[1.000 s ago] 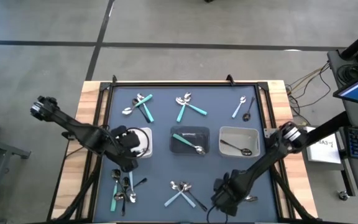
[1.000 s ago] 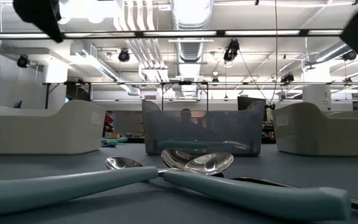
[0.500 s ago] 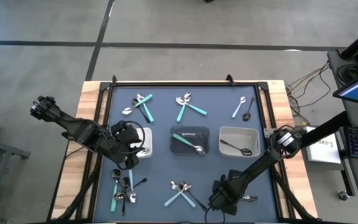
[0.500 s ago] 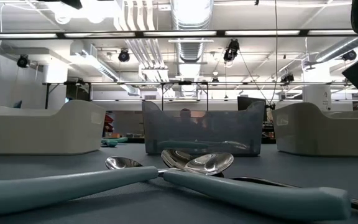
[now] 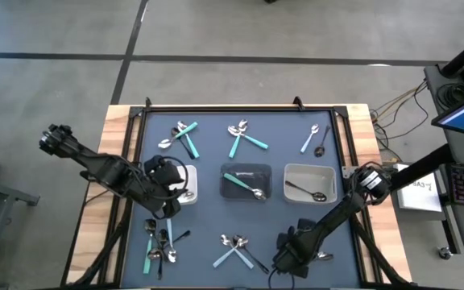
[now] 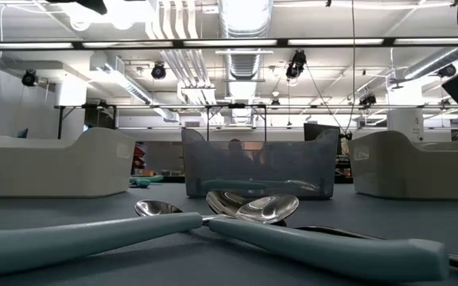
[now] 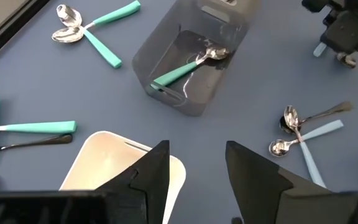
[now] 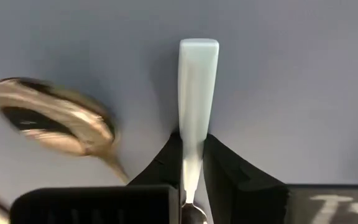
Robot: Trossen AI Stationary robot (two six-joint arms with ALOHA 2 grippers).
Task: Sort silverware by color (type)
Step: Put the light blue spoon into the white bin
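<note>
At the table's near edge, the right gripper [image 8: 191,163] has just been closed on a pale teal-handled spoon [image 8: 197,81] lying on the mat; lifting seems next; the left gripper [image 7: 194,171] is held open above the white tray [image 7: 104,163].

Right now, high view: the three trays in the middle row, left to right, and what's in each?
White tray, left claw over it → dark tray, teal spoon inside → grey tray, dark spoon inside.

three trays [image 5: 309,182], two arms [image 5: 103,167]
</note>
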